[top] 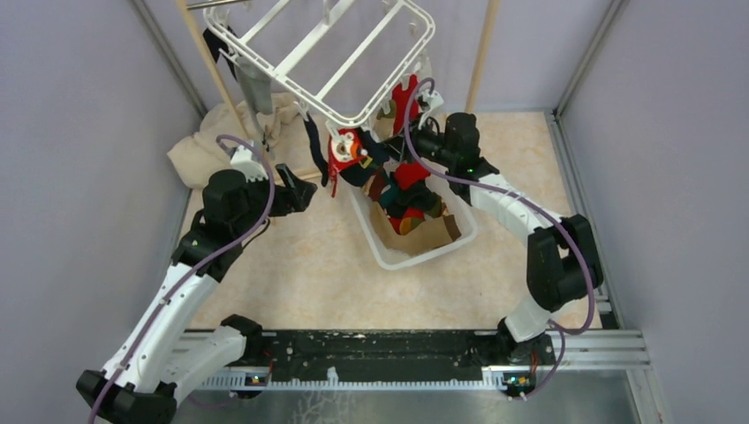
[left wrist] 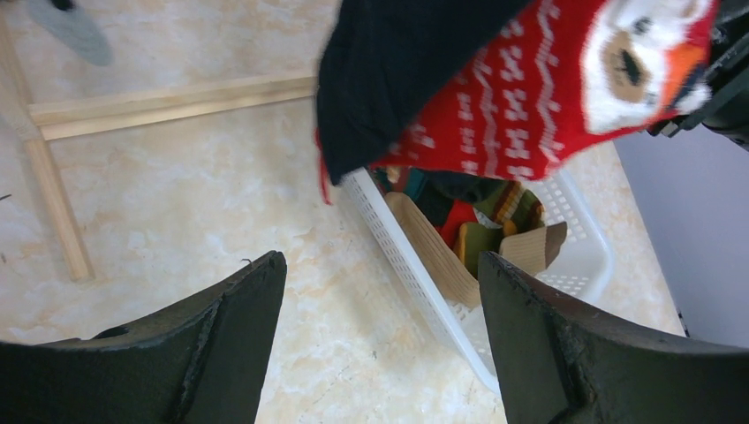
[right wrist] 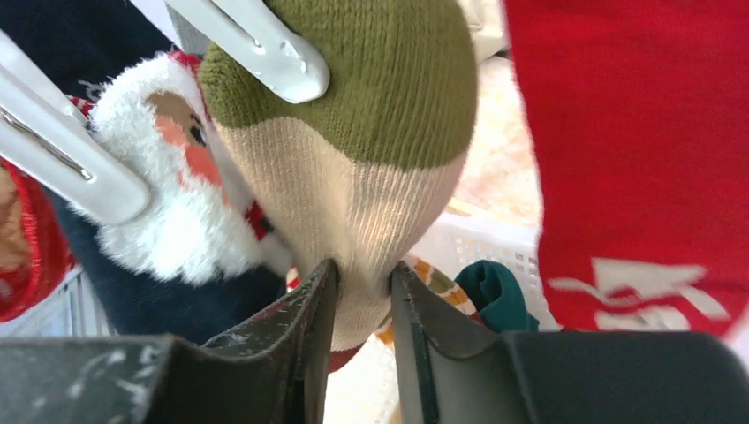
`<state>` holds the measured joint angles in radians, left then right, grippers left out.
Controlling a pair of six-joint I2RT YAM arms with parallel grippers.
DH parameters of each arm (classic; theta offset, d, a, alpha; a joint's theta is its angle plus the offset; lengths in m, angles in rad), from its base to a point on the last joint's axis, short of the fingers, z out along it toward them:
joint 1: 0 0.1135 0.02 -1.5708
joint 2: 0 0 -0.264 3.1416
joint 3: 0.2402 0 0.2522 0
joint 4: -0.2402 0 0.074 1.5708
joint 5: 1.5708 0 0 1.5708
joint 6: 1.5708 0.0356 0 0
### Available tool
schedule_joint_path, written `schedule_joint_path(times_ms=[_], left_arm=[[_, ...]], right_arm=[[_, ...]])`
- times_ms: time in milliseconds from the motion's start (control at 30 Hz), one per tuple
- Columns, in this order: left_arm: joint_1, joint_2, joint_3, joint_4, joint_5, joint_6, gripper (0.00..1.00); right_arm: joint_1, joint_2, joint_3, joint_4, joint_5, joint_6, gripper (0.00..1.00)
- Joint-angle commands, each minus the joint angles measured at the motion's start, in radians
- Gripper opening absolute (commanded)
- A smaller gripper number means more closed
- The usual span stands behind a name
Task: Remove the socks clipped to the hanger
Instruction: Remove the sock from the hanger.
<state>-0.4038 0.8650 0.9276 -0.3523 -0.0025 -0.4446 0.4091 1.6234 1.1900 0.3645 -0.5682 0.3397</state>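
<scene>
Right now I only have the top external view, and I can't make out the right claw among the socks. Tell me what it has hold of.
Observer: In the right wrist view, the right claw pinches the beige lower part of an olive-and-beige sock.
Operator: Check whether it's unclipped.
Observer: Not yet. A white clip grips its olive part.
Operator: Report the left claw.
Observer: The left wrist view shows the left claw open and empty. A red patterned sock hangs ahead of it, with the white basket beyond.
</scene>
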Motion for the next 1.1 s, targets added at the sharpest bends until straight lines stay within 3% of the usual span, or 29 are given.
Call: schedule_joint_path(times_ms=[0,133,367,567,733,1000,1067], left_arm=[[-0.021,-0.01,0.034,0.0,0.054,0.01,0.85],[-0.04,-0.026,0.033,-0.001,0.064,0.01,0.85],[-0.055,-0.034,0.043,-0.009,0.089,0.01,0.85],[-0.06,-0.048,0.044,-0.018,0.094,0.019,0.85],[-0.062,-0.055,0.026,-0.006,0.113,0.014,0.86],[-0.066,-0.053,0.022,0.018,0.14,0.017,0.86],[-0.066,-0.052,0.02,0.027,0.148,0.018,0.86]], right_arm=[[0.011,-0.105,-0.012,-0.028,0.108,-0.021,0.28],[0.037,-0.135,0.005,-0.089,0.078,-0.034,0.52],[0.062,-0.127,0.003,-0.069,0.073,-0.011,0.59],[0.063,-0.086,0.01,-0.064,0.089,0.002,0.57],[0.07,-0.079,0.012,-0.083,0.083,0.004,0.47],[0.109,-0.061,0.006,-0.115,0.066,0.0,0.51],[0.121,-0.056,0.009,-0.121,0.069,0.001,0.4]])
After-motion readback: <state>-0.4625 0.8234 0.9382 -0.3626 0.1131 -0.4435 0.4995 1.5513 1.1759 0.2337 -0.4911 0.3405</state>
